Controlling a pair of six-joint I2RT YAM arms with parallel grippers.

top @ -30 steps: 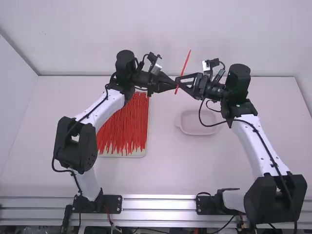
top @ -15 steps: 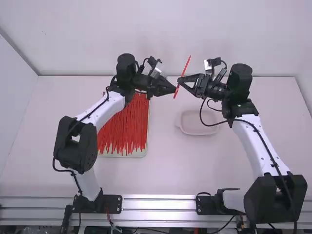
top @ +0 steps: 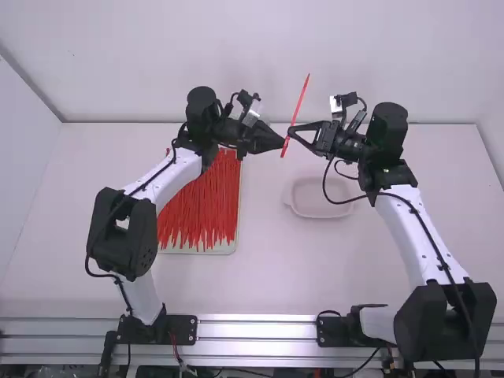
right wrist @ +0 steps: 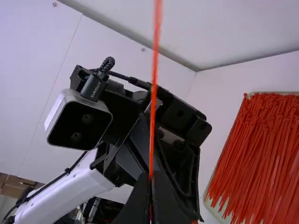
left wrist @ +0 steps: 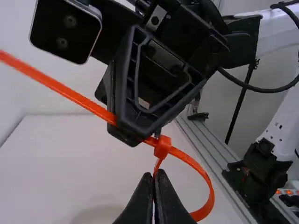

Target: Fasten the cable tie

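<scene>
A red cable tie [top: 297, 110] hangs in the air above the table's far middle, between both grippers, its long tail pointing up. My left gripper [top: 278, 144] comes from the left and is shut on the strap just below the tie's head [left wrist: 162, 145], in the left wrist view [left wrist: 153, 181]. A small loop [left wrist: 208, 196] curls beside it. My right gripper [top: 294, 140] faces it from the right and is shut on the tail [right wrist: 154, 93], with its fingertips [right wrist: 150, 189] almost touching the left ones.
A beige tray [top: 224, 247] heaped with many red cable ties [top: 205, 201] lies under the left arm. A shallow white dish [top: 318, 198] sits below the right gripper. The near third of the table is bare.
The right gripper has shut on the tie, and the two grippers stay close together. The tie's tail now reaches higher above them.
</scene>
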